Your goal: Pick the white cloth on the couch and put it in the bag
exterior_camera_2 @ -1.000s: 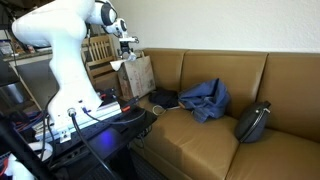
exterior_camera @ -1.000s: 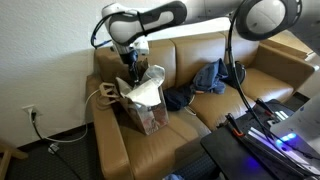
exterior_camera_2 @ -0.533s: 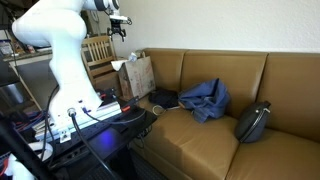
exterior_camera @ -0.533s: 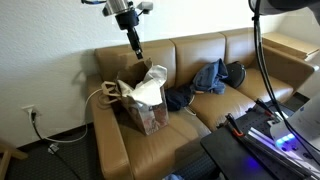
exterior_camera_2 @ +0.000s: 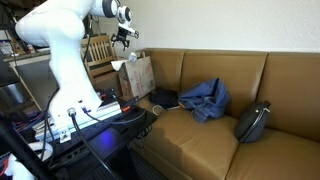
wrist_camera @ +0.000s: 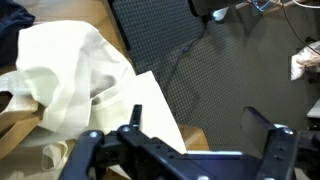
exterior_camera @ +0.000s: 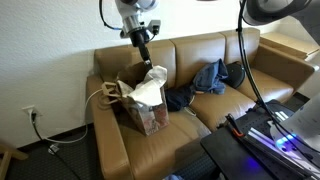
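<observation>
Tool [exterior_camera: 143, 42] open, empty above bag [exterior_camera: 150, 120], white cloth [wrist_camera: 70, 70] bulging out, spread jaws clear in wrist view

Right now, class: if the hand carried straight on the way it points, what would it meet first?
Probably the white cloth bulging from the bag: the open hand points down above it. Depth is unclear; it may be slightly off-line.
</observation>
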`<move>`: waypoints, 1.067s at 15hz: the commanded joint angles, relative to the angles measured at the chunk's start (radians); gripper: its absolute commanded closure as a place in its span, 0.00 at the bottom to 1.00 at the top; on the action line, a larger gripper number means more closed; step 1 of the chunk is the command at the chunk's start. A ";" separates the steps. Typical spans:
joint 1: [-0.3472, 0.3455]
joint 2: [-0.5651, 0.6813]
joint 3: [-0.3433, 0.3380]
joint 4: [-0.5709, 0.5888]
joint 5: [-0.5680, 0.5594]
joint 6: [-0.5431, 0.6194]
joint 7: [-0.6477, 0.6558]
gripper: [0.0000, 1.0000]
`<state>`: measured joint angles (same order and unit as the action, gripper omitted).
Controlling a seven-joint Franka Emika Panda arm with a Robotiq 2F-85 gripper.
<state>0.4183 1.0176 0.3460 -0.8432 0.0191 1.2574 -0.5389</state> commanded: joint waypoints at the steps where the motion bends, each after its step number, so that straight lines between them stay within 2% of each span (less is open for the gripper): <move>1: -0.005 0.107 0.014 0.045 0.049 -0.015 0.002 0.00; 4: 0.025 0.175 -0.003 0.063 0.038 0.006 0.024 0.00; 13: 0.171 0.213 -0.133 0.127 -0.223 0.207 0.125 0.00; 16: 0.188 0.231 -0.174 0.125 -0.285 0.309 0.161 0.00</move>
<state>0.5892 1.2161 0.2118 -0.7418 -0.2189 1.4889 -0.4075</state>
